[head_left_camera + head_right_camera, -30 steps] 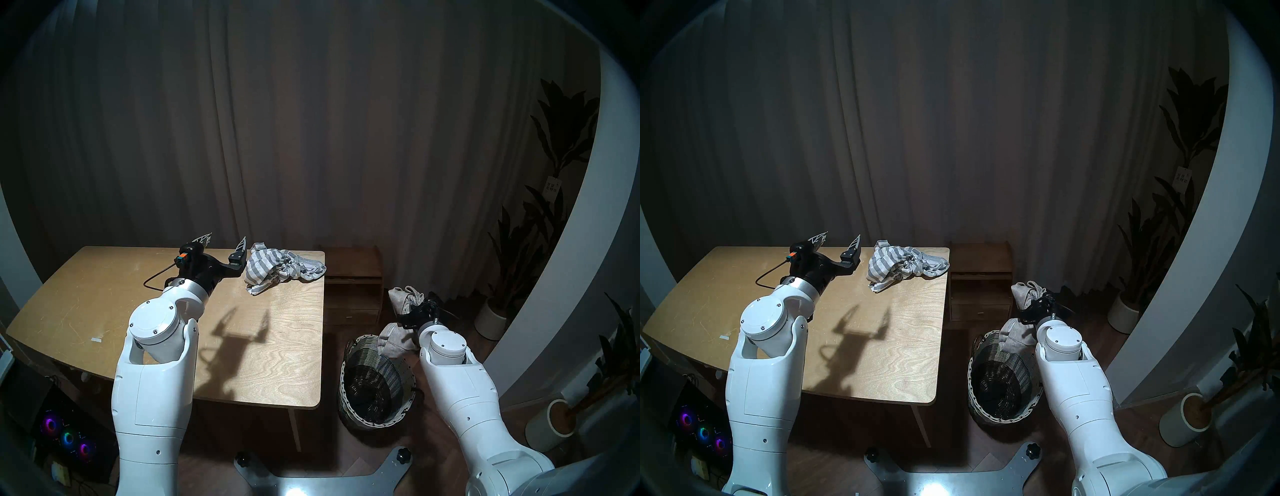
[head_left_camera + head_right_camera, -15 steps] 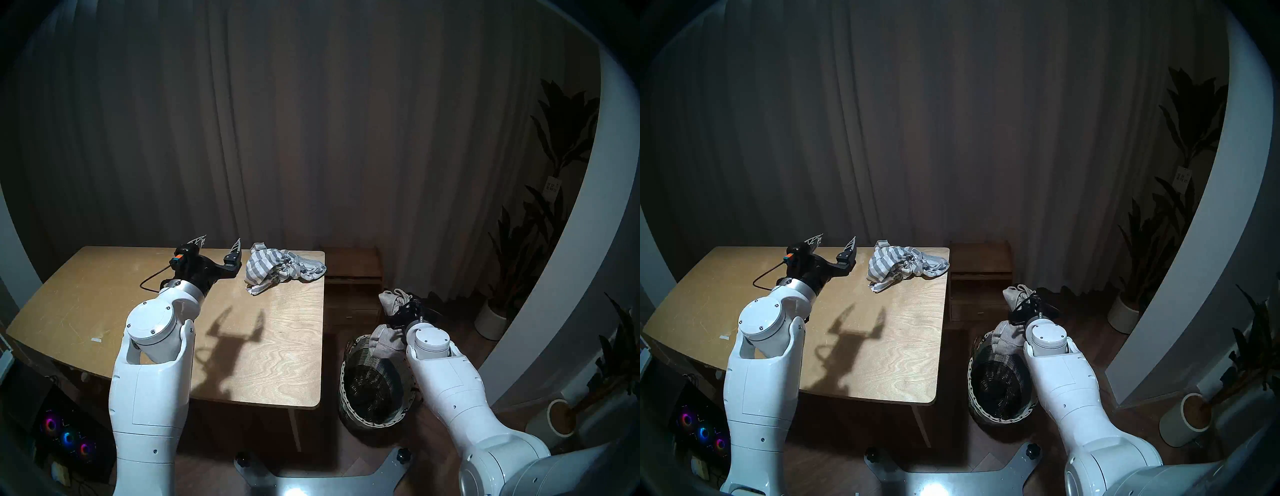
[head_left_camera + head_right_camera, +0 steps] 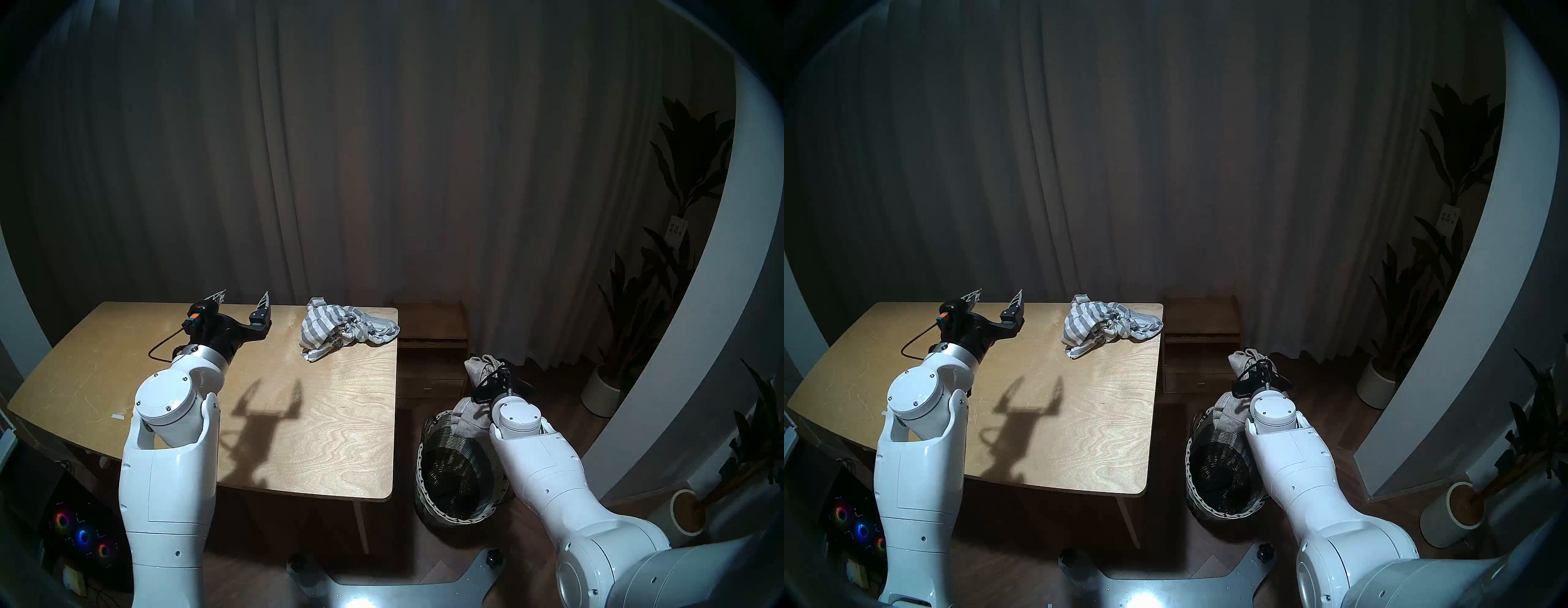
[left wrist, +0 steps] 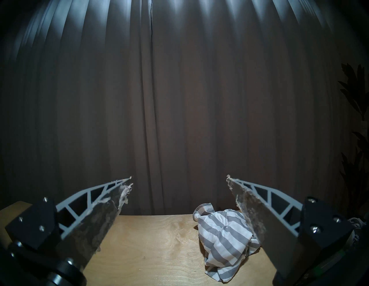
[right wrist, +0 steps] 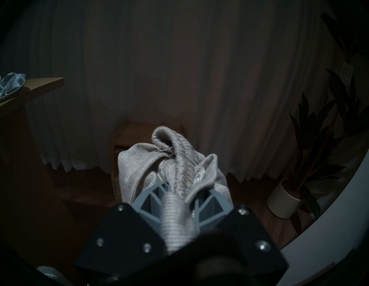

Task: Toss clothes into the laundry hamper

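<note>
My right gripper [image 3: 492,380] is shut on the beige-grey knit top [image 3: 469,418], which hangs over the far rim of the woven wicker hamper [image 3: 456,516] on the floor right of the table. In the right wrist view the knit top [image 5: 139,165] bunches out between my shut fingers [image 5: 151,196]. The grey-and-white striped cloth [image 3: 339,331] lies crumpled at the table's far right corner. My left gripper [image 3: 244,297] is open and empty above the table's far edge, left of the striped cloth [image 4: 221,235]. The small black piece cannot be made out; the hamper's inside is dark.
The wooden table [image 3: 169,382] stands in front of me, a low wooden shelf [image 3: 432,339] behind the hamper. White plant pots [image 3: 598,392] [image 3: 674,520] with dark plants stand at the right by a white curved wall. A curtain fills the back.
My left arm has moved left, away from the striped cloth, still open. My right arm has swung a little left, bringing the knit top more over the hamper.
</note>
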`<control>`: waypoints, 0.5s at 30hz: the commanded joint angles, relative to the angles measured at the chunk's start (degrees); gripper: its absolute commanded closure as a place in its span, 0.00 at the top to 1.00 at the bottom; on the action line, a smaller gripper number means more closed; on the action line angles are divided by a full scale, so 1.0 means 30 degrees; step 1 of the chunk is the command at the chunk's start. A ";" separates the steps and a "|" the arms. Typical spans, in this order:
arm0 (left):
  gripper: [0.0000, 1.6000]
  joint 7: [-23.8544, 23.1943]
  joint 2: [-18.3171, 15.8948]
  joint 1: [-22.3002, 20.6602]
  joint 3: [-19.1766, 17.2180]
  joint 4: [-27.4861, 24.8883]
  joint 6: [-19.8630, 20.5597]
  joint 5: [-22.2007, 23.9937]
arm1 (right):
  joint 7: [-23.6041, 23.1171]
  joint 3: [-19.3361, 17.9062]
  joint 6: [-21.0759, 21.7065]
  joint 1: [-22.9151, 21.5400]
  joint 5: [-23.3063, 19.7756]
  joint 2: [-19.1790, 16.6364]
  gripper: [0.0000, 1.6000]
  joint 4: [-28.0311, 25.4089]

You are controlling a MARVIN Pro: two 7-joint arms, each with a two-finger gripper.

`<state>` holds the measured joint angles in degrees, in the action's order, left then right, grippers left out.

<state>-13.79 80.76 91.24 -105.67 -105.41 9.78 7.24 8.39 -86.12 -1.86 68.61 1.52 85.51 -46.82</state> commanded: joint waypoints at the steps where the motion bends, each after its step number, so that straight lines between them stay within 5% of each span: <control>1: 1.00 -0.0175 -0.0015 0.0111 -0.0174 -0.0799 -0.0115 0.0251 | 0.0678 0.0352 -0.0549 -0.0514 0.0572 0.0114 1.00 -0.0848; 15: 1.00 -0.0388 -0.0098 0.0025 0.0125 -0.0956 -0.0104 0.0334 | 0.1453 -0.1019 -0.0684 0.0495 0.0192 -0.1078 1.00 -0.1171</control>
<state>-14.67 80.70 92.10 -105.86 -107.00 9.77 8.40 11.62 -86.51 -2.92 69.23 3.55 84.00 -47.40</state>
